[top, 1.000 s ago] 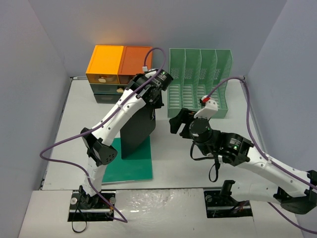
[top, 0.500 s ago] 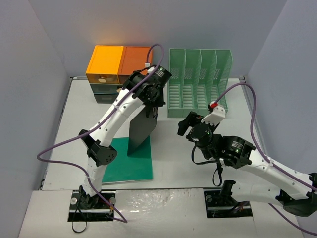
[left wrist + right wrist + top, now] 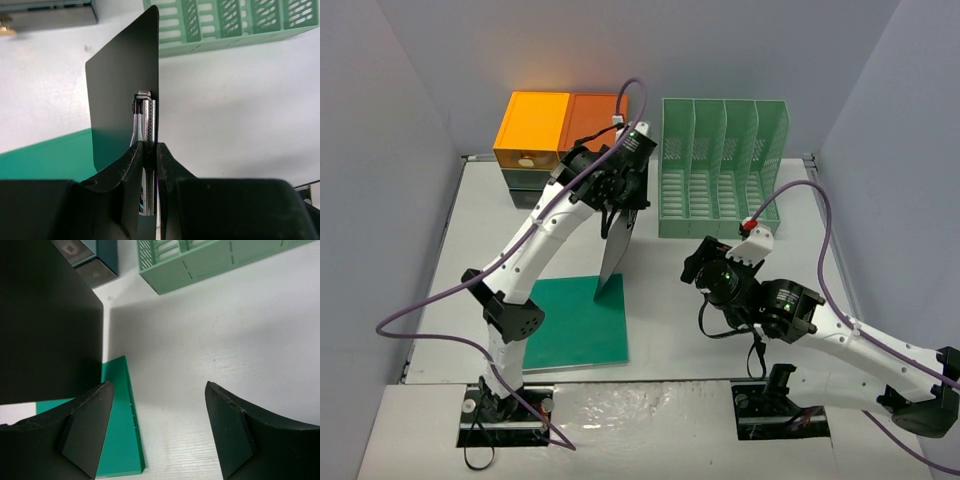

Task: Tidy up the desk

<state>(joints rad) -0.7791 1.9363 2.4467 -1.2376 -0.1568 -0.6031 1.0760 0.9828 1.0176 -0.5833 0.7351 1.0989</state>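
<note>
Well, nearest to me, by the arm bases, the large flat white desk spread from wall to wall, under everything else. On its left part lay a thin flat green plastic folder. To the right of it, the right gripper hovered low, its jaws wide apart and nothing between them. Further in, the left gripper was pinched tight on the upper edge of a thin black rigid board. The board hung edge-down with its lower corner over the green folder; whether they touched, I could not tell. I judged the board light, stiff and rather smooth, so it might swing or slip. A hold at the middle of one edge seemed best. At the back stood the green slotted plastic file rack and, left of it, the orange-topped drawer unit.
</note>
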